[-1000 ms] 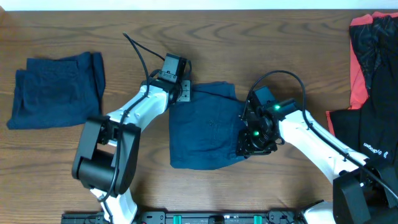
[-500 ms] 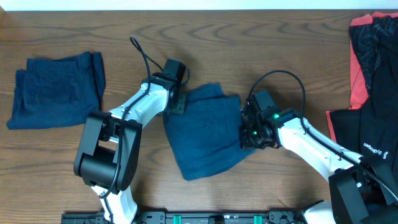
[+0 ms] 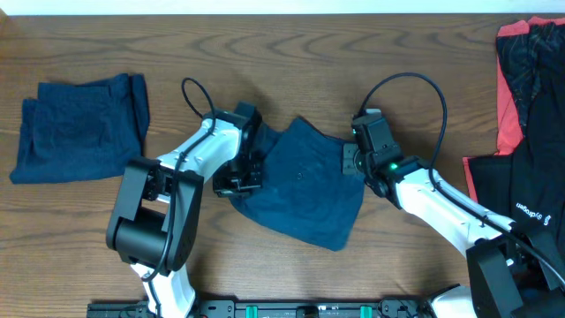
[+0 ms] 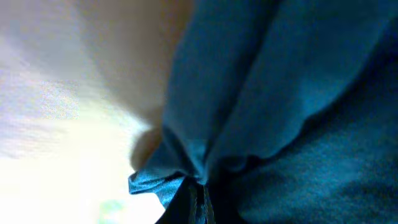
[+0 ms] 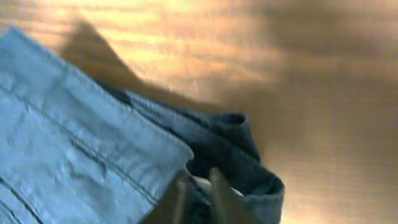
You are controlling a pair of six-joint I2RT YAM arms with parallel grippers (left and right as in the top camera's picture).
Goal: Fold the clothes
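One navy blue cloth garment (image 3: 84, 128) lies folded flat at the far left of the brown wooden counter (image 3: 415, 71), so I count that piece as done. The dark navy blue cloth shorts (image 3: 309, 190) are mid-counter, skewed and rumpled between my arms, not yet a tidy fold. My left tool (image 4: 196, 202) is clamped shut on a bunched edge of them. My right tool (image 5: 198, 190) has its jaws nearly together on the rolled hem at the opposite side. The black garments with coral-red panels (image 3: 521, 106) wait in a loose heap at the far right edge, untouched. By my judgement I am roughly a third through: this pair needs finishing, then the heap.
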